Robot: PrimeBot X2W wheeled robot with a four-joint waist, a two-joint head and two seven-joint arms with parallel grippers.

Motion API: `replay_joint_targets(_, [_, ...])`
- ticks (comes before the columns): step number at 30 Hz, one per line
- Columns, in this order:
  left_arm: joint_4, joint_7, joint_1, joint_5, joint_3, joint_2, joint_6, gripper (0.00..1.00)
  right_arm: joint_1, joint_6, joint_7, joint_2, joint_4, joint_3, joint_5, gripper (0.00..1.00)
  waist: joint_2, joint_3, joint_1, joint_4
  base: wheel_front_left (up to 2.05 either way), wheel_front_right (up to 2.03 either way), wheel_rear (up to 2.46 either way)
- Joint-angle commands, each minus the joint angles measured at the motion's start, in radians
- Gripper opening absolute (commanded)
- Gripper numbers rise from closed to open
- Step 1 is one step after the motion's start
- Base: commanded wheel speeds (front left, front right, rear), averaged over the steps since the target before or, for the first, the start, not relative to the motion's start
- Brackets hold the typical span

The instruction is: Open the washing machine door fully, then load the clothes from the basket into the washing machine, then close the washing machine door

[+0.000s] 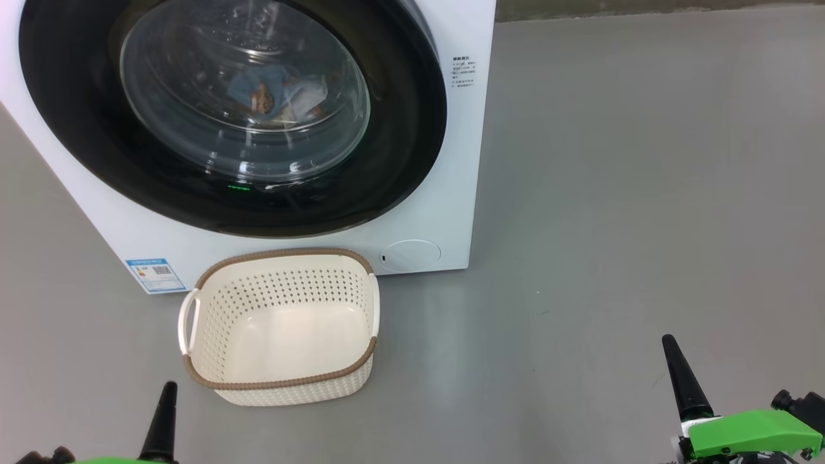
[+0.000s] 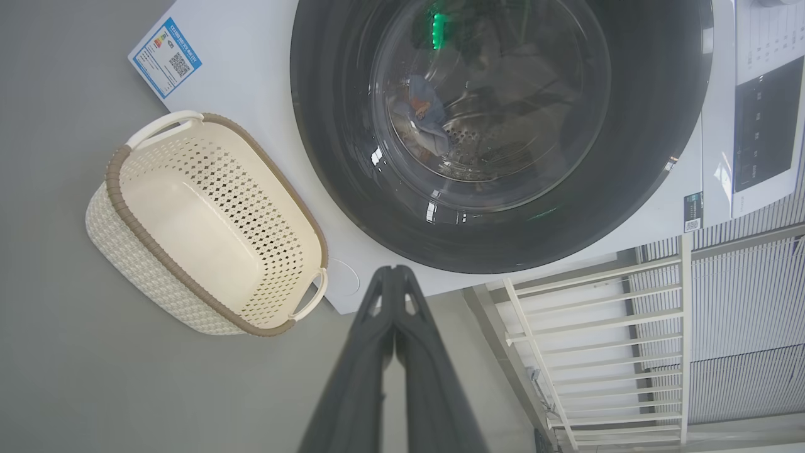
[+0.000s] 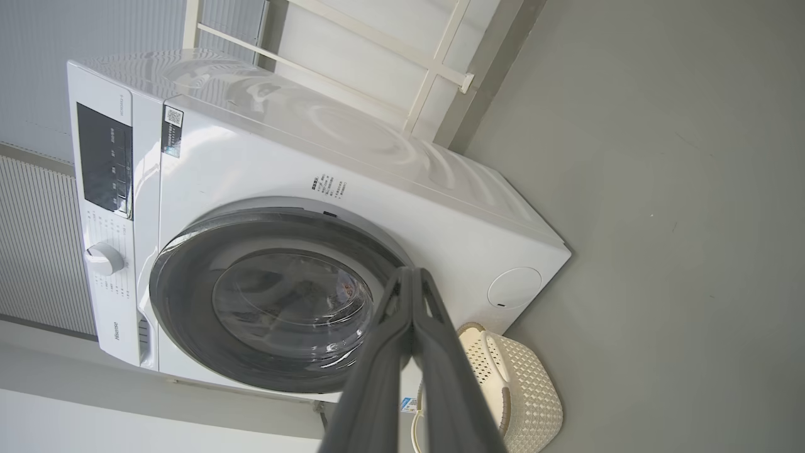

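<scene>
The white washing machine (image 1: pixel 451 161) stands ahead with its black-rimmed round door (image 1: pixel 399 129) flat against the front. Through the glass, the light blue printed clothes (image 1: pixel 277 93) lie inside the drum, also seen as clothes (image 2: pixel 424 113) in the left wrist view. The cream basket (image 1: pixel 283 386) with a brown rim sits on the floor before the machine with nothing in it. My left gripper (image 1: pixel 169 386) is shut at the lower left, just left of the basket. My right gripper (image 1: pixel 668 340) is shut at the lower right, well away from both. Neither holds anything.
Grey floor (image 1: pixel 612 225) stretches to the right of the machine. A blue label (image 1: pixel 155 274) and a round filter cap (image 1: pixel 410 254) mark the machine's lower front. A white railing (image 2: pixel 597 327) and ribbed wall stand beside the machine.
</scene>
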Motion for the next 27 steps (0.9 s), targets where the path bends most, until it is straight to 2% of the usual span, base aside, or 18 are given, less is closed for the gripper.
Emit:
replay_joint_targets(1, [-0.016,0.007,-0.052,-0.032,0.027,0.010,-0.002,0.00,-0.039,-0.004,0.009,-0.011,-0.022,0.010,0.034,0.00,-0.0001,-0.001,0.0000,0.000,0.00,0.00,0.00])
replay_joint_targets(27, [0.022,0.082,-0.100,-0.294,0.037,-0.001,-0.003,0.00,-0.058,-0.005,0.085,-0.010,-0.010,-0.012,0.310,0.00,-0.0001,-0.014,0.0000,0.000,0.00,0.00,0.00])
